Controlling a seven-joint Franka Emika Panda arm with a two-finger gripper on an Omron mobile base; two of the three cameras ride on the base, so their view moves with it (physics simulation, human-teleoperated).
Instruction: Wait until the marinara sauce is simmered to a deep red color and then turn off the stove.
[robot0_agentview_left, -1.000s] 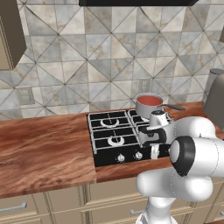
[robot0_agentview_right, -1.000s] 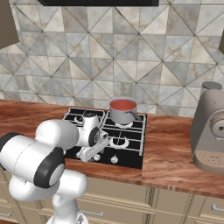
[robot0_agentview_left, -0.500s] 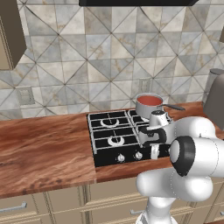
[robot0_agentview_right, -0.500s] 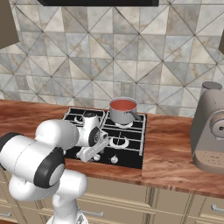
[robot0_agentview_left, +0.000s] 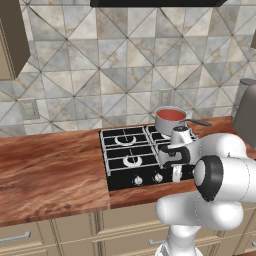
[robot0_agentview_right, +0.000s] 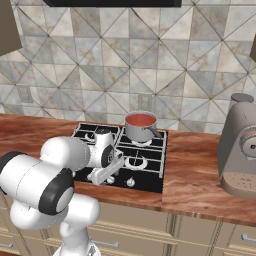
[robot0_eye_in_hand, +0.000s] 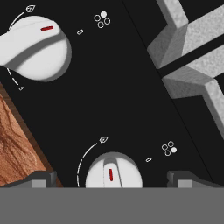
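No lettering anywhere; two silver knobs (robot0_eye_in_hand: 113, 171) with red marks sit on the stove (robot0_agentview_left: 127, 162), the claw (robot0_eye_in_hand: 111, 178) released around one.

A black four-burner gas cooktop with light grey grates and silver burner rings (robot0_agentview_left: 131, 152) sits in a reddish-brown wooden counter (robot0_agentview_left: 50, 170) below a grey diamond-tiled wall. On its back right burner stands a small steel saucepan with a long dark handle (robot0_agentview_left: 171, 120), holding a smooth orange-red disc of marinara sauce (robot0_agentview_left: 171, 114). Small silver knobs (robot0_agentview_left: 138, 180) line the front edge. The white arm bends down over the front right corner, its gripper (robot0_agentview_left: 176, 174) apparently just above the knob row, jaws hard to make out
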